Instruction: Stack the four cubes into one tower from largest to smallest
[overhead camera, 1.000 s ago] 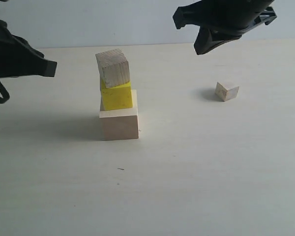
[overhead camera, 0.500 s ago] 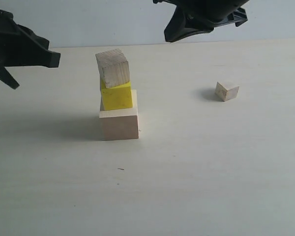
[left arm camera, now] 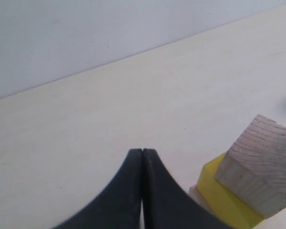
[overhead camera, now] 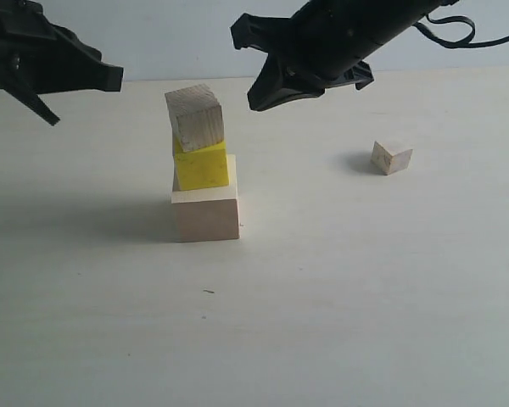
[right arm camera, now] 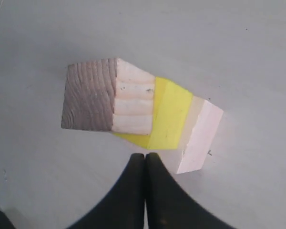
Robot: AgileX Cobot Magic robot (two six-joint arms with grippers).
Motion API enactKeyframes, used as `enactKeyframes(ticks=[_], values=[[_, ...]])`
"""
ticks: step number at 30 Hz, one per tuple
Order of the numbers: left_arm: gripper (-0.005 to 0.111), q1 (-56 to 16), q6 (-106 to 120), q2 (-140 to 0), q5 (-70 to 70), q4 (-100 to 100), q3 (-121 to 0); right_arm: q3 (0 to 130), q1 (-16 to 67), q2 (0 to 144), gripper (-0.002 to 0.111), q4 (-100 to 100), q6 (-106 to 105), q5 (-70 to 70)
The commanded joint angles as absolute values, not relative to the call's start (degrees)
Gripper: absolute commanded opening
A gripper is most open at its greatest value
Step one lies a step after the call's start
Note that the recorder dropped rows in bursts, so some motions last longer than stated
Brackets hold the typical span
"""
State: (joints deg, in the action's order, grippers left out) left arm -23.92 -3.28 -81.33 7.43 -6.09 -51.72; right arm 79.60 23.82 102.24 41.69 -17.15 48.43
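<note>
The right gripper (overhead camera: 258, 100) has swung left toward the crooked three-cube tower (overhead camera: 202, 166). It and the left gripper (overhead camera: 110, 80) hover, squeezed shut.

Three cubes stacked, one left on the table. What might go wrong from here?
1. The medium grainy wooden cube sits twisted and overhanging the bright yellow cube; adding weight may tip it.
2. The right gripper hangs close to the tower, so a swing could knock it.
3. Its fingers are shut and must open before reaching the small wooden cube.
</note>
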Motion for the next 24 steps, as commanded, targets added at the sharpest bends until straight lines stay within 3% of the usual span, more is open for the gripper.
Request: enactKeyframes(ticks=[1,6,24], values=[[0.0,-25.1,-3.6,-82.3,7.0,-5.2,-52.2,79.8,23.6,103.2,0.0,42.9,-19.1,47.2],[0.0,-28.1,-2.8,-83.3,6.3,-5.3,-52.2,79.8,23.9,104.6,0.0,45.3,-20.5,47.3],[0.0,-27.9,0.0,-83.7,12.8,-5.3,-52.2,79.8,24.0,104.7,0.0,46.5,-22.6,49.9]])
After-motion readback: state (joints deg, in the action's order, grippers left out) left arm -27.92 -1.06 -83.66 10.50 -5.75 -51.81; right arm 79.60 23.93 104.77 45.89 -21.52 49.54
